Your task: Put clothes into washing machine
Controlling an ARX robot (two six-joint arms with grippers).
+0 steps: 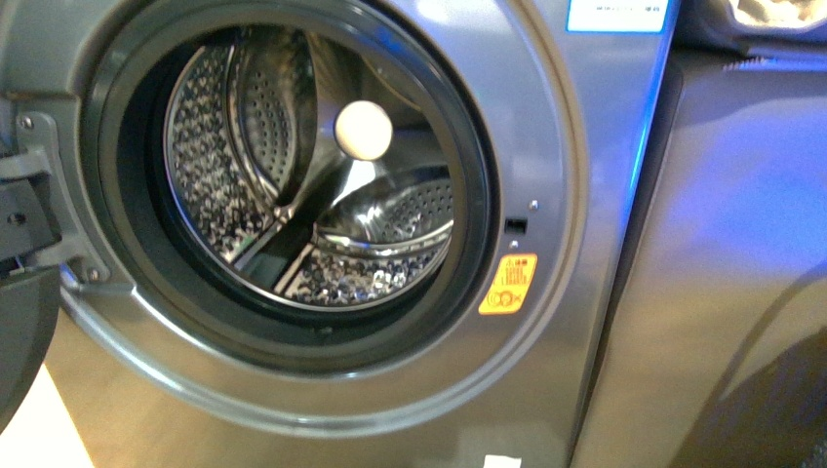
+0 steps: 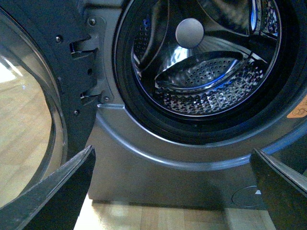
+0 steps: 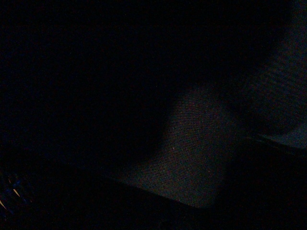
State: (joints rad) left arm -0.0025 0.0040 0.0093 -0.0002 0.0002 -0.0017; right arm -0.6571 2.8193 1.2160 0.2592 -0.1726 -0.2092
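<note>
Blue light streaks the washing machine [image 1: 577, 146] front and the cabinet [image 1: 741, 244] beside it, and the steel drum [image 1: 219, 175] glitters with hard reflections. In the left wrist view, the jaws' fingers [image 2: 53, 196] are dark and soft-edged, while the drum ahead of them is sharp. The right wrist view is dark.

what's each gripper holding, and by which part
The left gripper is open and holds nothing. The right wrist view is dark, so the right gripper cannot be told.
</note>
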